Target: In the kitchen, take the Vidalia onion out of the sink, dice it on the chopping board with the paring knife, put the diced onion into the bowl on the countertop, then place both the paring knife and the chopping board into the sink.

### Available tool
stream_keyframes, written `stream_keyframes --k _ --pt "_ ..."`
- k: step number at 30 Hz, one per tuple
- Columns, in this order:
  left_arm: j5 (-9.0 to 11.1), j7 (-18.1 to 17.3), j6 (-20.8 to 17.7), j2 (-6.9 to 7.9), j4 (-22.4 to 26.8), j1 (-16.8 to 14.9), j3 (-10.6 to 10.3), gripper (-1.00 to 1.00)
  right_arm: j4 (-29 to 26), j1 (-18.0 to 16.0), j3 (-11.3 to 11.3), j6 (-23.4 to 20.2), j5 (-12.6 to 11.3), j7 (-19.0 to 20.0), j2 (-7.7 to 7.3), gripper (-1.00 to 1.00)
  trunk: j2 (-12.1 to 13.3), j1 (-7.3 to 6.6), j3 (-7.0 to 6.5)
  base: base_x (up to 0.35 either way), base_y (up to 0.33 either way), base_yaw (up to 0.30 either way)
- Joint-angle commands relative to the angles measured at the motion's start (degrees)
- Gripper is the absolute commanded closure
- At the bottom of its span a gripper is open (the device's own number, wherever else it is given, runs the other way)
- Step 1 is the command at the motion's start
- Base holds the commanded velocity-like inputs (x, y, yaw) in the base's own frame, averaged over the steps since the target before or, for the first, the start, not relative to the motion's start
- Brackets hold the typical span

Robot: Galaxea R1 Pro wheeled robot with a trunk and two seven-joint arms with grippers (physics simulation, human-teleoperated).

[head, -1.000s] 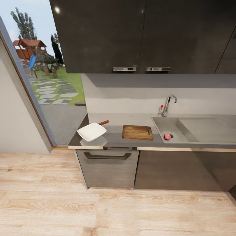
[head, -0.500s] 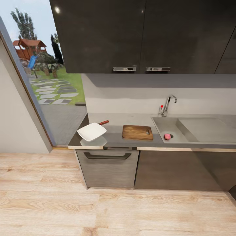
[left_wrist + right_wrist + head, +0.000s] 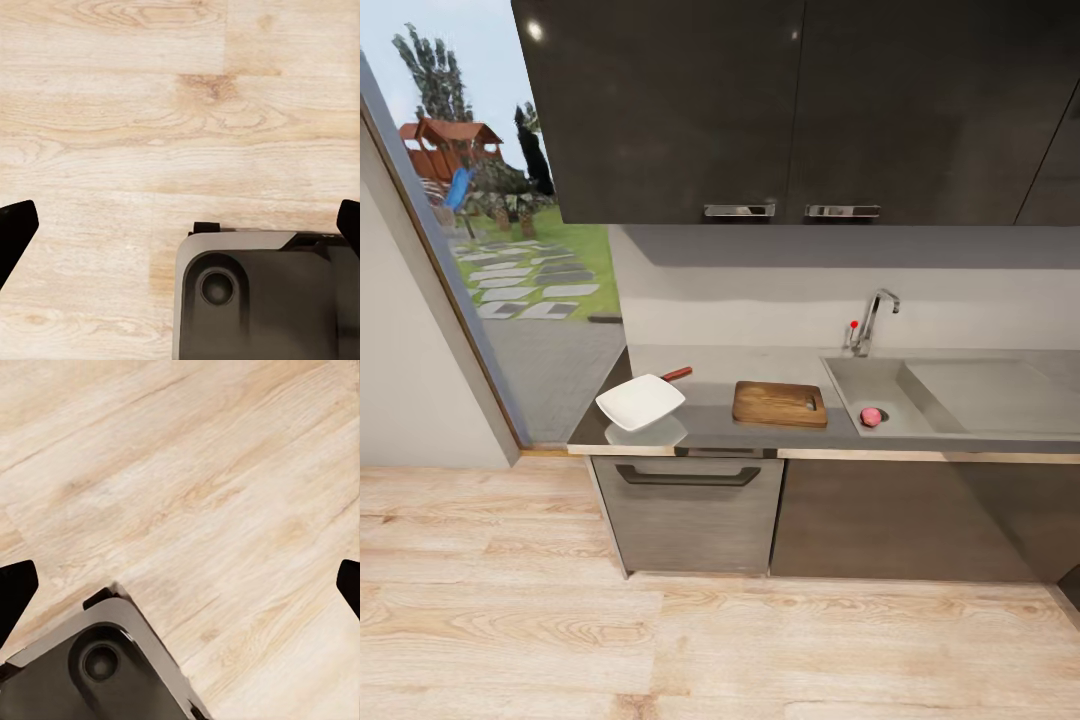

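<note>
Both claws, the left gripper (image 3: pixel 180 225) and right gripper (image 3: pixel 180 585), hang spread wide over the wooden floor (image 3: pixel 660 640), holding nothing. The onion (image 3: pixel 871 416) sits far ahead in the sink (image 3: pixel 880 385), seemingly by the drain; driving in carelessly could bump the cabinet fronts.

The kitchen is evenly and brightly lit, with daylight admitted through the window (image 3: pixel 510 230) at the left. A small bright glare spot is seen on the glossy upper cabinet (image 3: pixel 660 110), and a soft shadow is cast beneath it on the wall. The bowl (image 3: pixel 640 401) is mirrored faintly on the worktop (image 3: pixel 710 425). Slight softness is noticed throughout; straight lines stay straight but lean at the edges.
</note>
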State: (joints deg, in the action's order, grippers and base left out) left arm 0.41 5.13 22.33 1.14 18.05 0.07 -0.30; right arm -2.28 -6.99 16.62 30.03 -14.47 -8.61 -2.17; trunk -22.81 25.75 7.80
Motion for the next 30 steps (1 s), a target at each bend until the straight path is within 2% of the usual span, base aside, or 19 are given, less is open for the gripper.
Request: stream_keyframes --k 1,2,3,5,6,7,9,11,14,20,30 --pt "0.0 0.1 0.1 0.0 0.1 0.0 0.0 -1.0 -0.4 0.0 -0.2 0.2 1.2 0.0 0.07 -1.0 -0.1 0.03 0.1 0.0 0.0 0.0" --pt "0.0 0.1 0.1 0.0 0.1 0.0 0.0 -1.0 -0.6 0.0 -0.2 0.3 2.4 0.0 0.1 -1.0 -0.1 0.03 0.1 0.0 0.0 0.0" --pt "0.0 0.1 0.1 0.0 0.1 0.0 0.0 -1.0 -0.9 0.0 0.1 0.3 5.2 -0.1 0.15 -1.0 -0.1 0.03 0.1 0.0 0.0 0.0" --pt "0.0 0.1 0.1 0.0 0.1 0.0 0.0 -1.0 -1.4 0.0 4.4 0.5 11.7 -0.2 0.14 -1.0 -0.1 0.03 0.1 0.0 0.0 0.0" --pt "0.0 0.1 0.1 0.0 0.1 0.0 0.0 -1.0 -1.4 0.0 5.8 0.5 13.0 -0.2 0.12 -1.0 -0.1 0.03 0.1 0.0 0.0 0.0" --pt "0.0 0.1 0.1 0.0 0.0 0.0 0.0 -1.0 -1.5 0.0 8.4 0.7 15.0 -0.2 0.07 -1.0 -0.1 0.03 0.1 0.0 0.0 0.0" --pt "0.0 0.1 0.1 0.0 0.0 0.0 0.0 -1.0 -1.6 0.0 10.7 1.0 16.8 -0.2 0.02 -1.0 -0.1 0.03 0.1 0.0 0.0 0.0" --pt "0.0 0.1 0.1 0.0 0.0 0.0 0.0 -1.0 -1.6 0.0 12.3 1.1 18.0 -0.2 0.11 -1.0 -0.1 0.03 0.1 0.0 0.0 0.0" --pt "0.0 0.1 0.1 0.0 0.0 0.0 0.0 -1.0 -1.5 0.0 13.0 1.2 18.4 -0.1 0.48 -1.0 -0.1 0.03 0.1 0.0 0.0 0.0" --pt "0.0 0.1 0.1 -0.12 -0.1 0.0 0.0 -1.0 -1.3 0.0 13.4 1.2 18.6 -0.1 2.65 -1.0 -0.1 0.03 0.1 0.0 0.0 0.0" --pt "0.0 0.1 0.1 -0.17 0.0 0.0 -0.1 -1.0 -1.3 0.0 13.4 1.2 18.6 -0.1 3.12 -1.0 -0.1 0.03 0.1 0.0 0.0 0.0"
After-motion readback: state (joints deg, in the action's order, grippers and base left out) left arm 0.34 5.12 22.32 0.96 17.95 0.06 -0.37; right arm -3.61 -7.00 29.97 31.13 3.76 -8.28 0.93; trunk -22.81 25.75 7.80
